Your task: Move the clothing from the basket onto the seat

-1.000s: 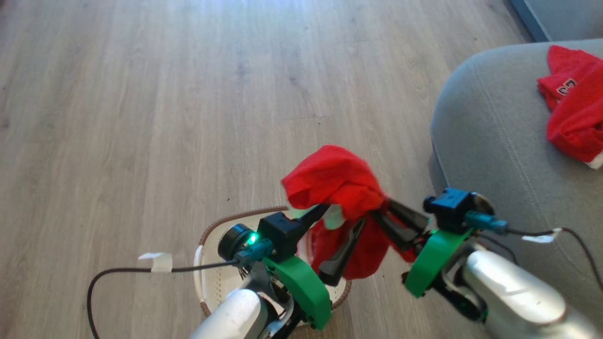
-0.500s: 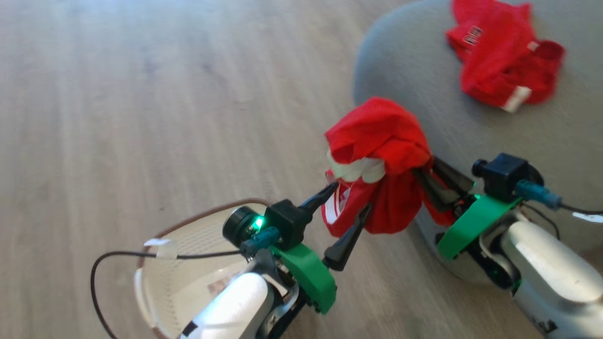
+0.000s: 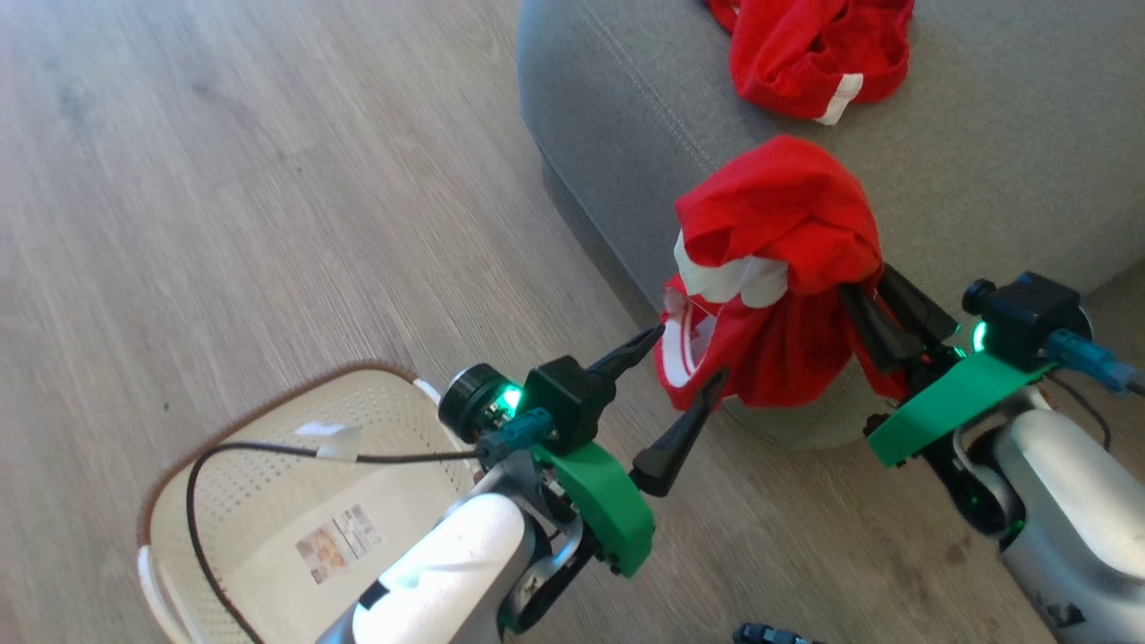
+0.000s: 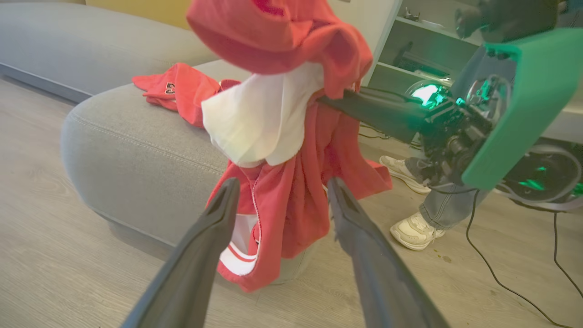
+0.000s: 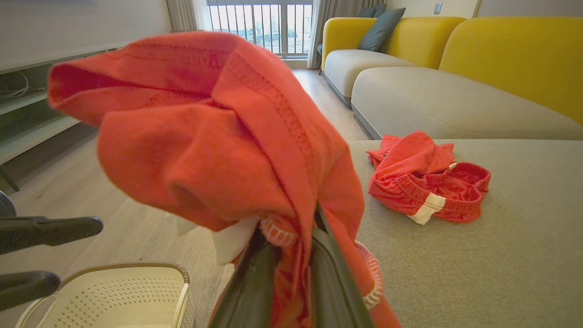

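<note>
Clothing hangs centre right of the frame, pinched in the nearly closed right hand by the seat, while the left hand, lower centre, gapes empty.

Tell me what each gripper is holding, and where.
The right gripper pinches a red garment by a bunched fold; the left gripper holds nothing.

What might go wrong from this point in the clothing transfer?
1. The held garment hangs from the right gripper at the rounded corner of the seat; released now, it may slide to the floor.
2. Its loose lower part dangles close to the open left gripper and might snag there once the arms move.
</note>
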